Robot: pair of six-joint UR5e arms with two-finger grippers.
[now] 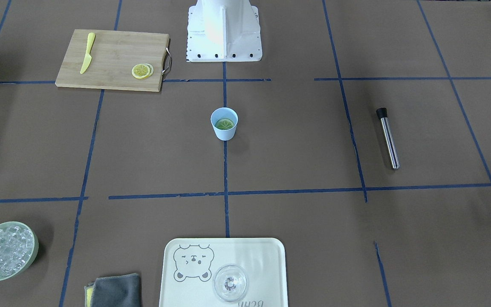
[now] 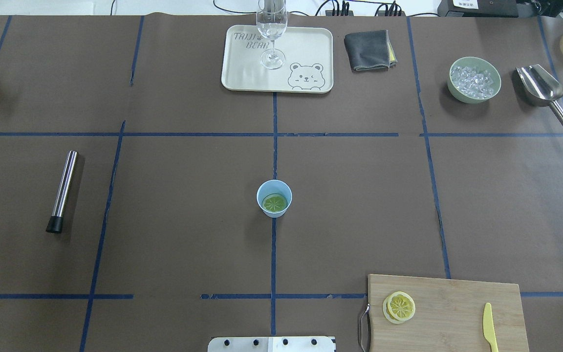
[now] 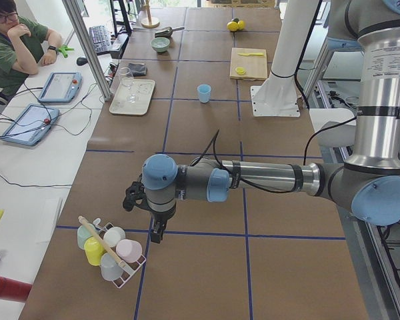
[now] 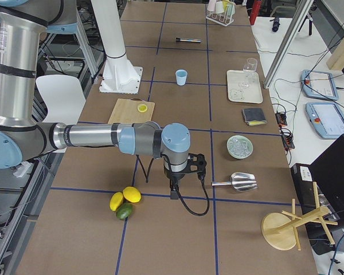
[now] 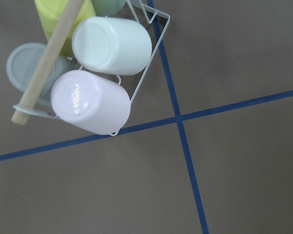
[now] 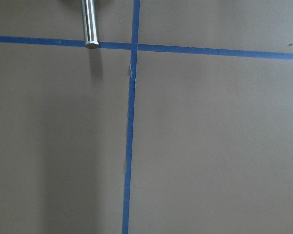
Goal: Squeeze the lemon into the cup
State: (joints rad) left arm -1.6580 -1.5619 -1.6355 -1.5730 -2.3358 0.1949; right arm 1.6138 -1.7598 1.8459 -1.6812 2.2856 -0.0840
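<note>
The light-blue cup (image 1: 224, 130) stands upright at the table's middle, also in the overhead view (image 2: 265, 191). A lime slice (image 1: 224, 124) lies flat inside it (image 2: 274, 203). Two lemon slices (image 2: 400, 306) lie stacked on the wooden cutting board (image 2: 457, 308). Both arms are far from the cup. My left gripper (image 3: 157, 233) hangs over the table's end by a rack of cups; my right gripper (image 4: 173, 192) hangs over the other end. Both are open. The wrist views show no fingers.
A yellow plastic knife (image 2: 489, 326) lies on the board. A steel muddler (image 2: 62, 190), a tray (image 2: 242, 68) with a clear glass (image 2: 271, 34), a grey cloth (image 2: 368, 50), an ice bowl (image 2: 474, 79) and a scoop (image 2: 543, 90) lie around. A cup rack (image 5: 95, 63) is under the left wrist.
</note>
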